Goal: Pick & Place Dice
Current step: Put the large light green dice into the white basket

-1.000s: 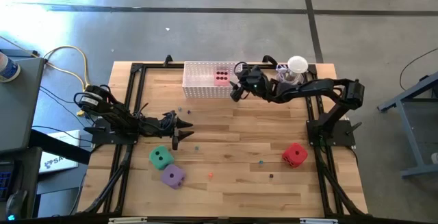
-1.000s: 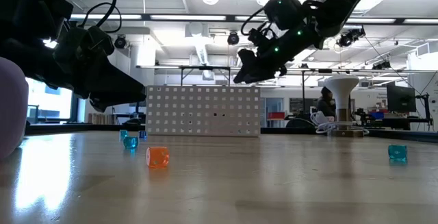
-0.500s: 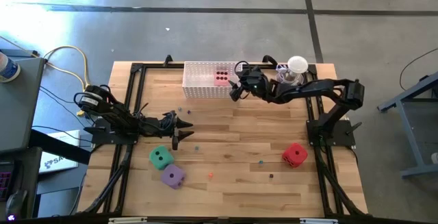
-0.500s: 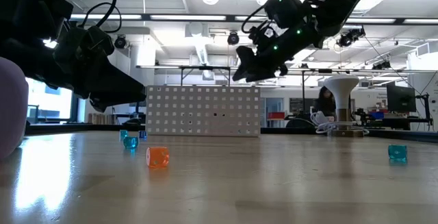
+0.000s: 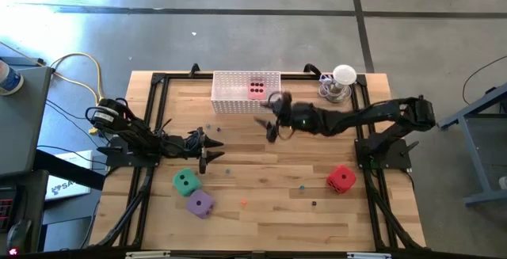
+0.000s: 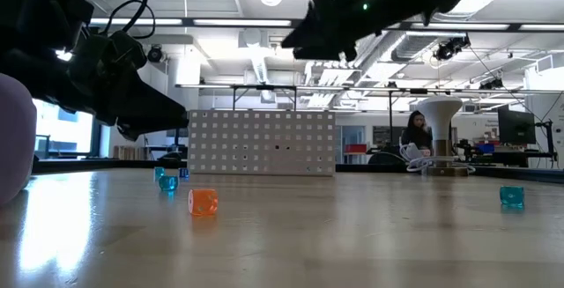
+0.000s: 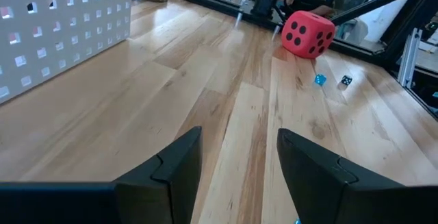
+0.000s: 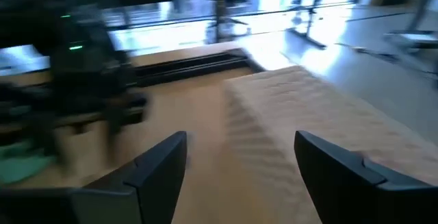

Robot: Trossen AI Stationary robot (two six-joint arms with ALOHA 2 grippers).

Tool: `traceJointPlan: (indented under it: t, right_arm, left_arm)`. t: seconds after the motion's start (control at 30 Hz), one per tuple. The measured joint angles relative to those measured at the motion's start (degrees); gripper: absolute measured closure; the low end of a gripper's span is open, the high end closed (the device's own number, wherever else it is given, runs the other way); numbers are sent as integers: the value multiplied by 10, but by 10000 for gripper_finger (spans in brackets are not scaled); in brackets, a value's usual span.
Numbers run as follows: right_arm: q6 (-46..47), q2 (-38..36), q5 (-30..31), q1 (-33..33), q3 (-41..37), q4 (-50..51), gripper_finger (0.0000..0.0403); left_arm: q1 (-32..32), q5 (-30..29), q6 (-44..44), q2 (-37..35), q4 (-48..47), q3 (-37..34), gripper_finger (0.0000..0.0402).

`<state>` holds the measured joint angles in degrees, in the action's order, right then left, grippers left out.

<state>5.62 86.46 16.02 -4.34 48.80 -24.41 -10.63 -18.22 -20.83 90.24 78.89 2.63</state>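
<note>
High view: white perforated basket [image 5: 230, 100] at the table's far edge, taken here as landmark; pink die [image 5: 257, 89] lies inside it, toward its right end. Right gripper [image 5: 270, 123] hangs just in front of the basket's right end, above bare wood, nothing between its fingers. Left gripper [image 5: 207, 151] rests well in front of the basket's left half, pointing toward the table's middle. Green die [image 5: 186, 182] sits further still from the basket, just beyond the left gripper on the near side; purple die [image 5: 200, 203] lies just beside the green one, nearer the front edge. Red die [image 5: 341, 178] stands well away from the basket, off past its right end, close to the right arm's base. Judged: green and purple fall to the left arm, red to the right arm; being cubes, none offers a long axis. Low view: basket seen broadside at mid-table; right gripper [image 6: 304, 40] raised above the basket's top rim, fingertips indistinct; left arm dark at the side; a purple bulk fills the frame's edge. Left wrist view: left fingers [image 7: 171, 169] parted, gap empty; red die [image 7: 307, 34] visible far across the boards, basket wall to one side. Right wrist view: right fingers [image 8: 154, 162] spread, nothing held; surroundings smeared, no die identifiable.
</note>
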Motion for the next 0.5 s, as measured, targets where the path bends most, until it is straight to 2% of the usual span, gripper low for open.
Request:
traceJointPlan:
  t: [0.2, 0.37, 0.5]
  right_arm:
    - [0, 0, 1, 86, 0, -7, 148]
    - [-32, 0, 2, 129, 0, -27, 152]
    - [-44, 0, 3, 141, 0, -31, 152]
  left_arm:
    - [-7, 25, 2, 0, 7, 0, 218]
    - [-13, 41, 7, 0, 13, 0, 218]
    - [-16, 34, 75, 0, 11, 0, 218]
